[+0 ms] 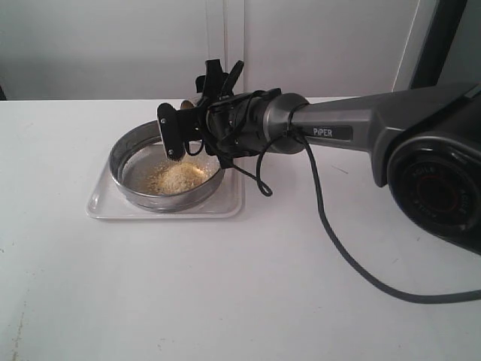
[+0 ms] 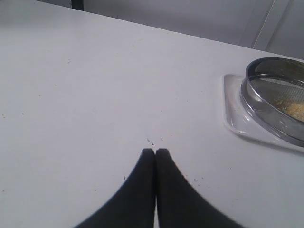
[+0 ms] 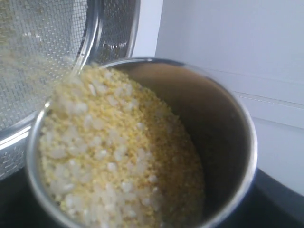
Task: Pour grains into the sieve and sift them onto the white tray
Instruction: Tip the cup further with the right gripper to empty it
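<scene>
- Exterior view: the sieve (image 1: 124, 177) stands inside the white tray (image 1: 98, 204) on the table (image 1: 225, 301). A low heap of grains (image 1: 176, 179) lies on its mesh. The right gripper (image 1: 192, 113) hangs over the sieve's far rim; its load is hard to make out here.
- Left wrist view: the left gripper (image 2: 155, 152) has its fingers pressed together, holding nothing, over bare table. Sieve and tray stand well apart from it.
- Right wrist view: a steel cup (image 3: 237, 123) is tipped toward the sieve mesh, grains banked at its lip. The fingers are hidden, but judged clamped on the cup.
- Handling, judged: the grains are light, loose, free-running and easily scattered, so they are moved only by the cup. The sieve is stiff, smooth steel, best gripped across its upright wall.
</scene>
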Action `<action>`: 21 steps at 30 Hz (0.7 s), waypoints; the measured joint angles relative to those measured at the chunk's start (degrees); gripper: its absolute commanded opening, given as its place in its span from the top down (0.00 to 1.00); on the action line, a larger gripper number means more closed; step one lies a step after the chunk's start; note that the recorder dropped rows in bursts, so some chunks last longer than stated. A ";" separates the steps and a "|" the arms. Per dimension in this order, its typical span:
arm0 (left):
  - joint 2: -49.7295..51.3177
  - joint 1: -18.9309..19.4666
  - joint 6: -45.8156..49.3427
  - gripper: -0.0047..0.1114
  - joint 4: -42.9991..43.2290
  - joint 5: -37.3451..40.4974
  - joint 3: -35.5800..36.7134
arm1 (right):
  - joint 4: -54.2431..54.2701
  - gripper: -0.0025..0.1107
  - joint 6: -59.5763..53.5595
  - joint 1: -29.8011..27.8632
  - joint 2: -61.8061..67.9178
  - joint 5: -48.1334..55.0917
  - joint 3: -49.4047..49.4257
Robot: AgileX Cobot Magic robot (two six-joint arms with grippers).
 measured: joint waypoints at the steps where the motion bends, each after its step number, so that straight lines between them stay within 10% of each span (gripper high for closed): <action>1: 0.00 0.00 0.00 0.96 0.00 0.00 0.00 | 0.00 0.98 -0.44 0.13 0.00 0.23 0.00; 21: 0.00 0.00 0.00 0.96 0.00 0.00 0.00 | 0.00 0.98 -2.73 1.53 0.00 5.52 0.00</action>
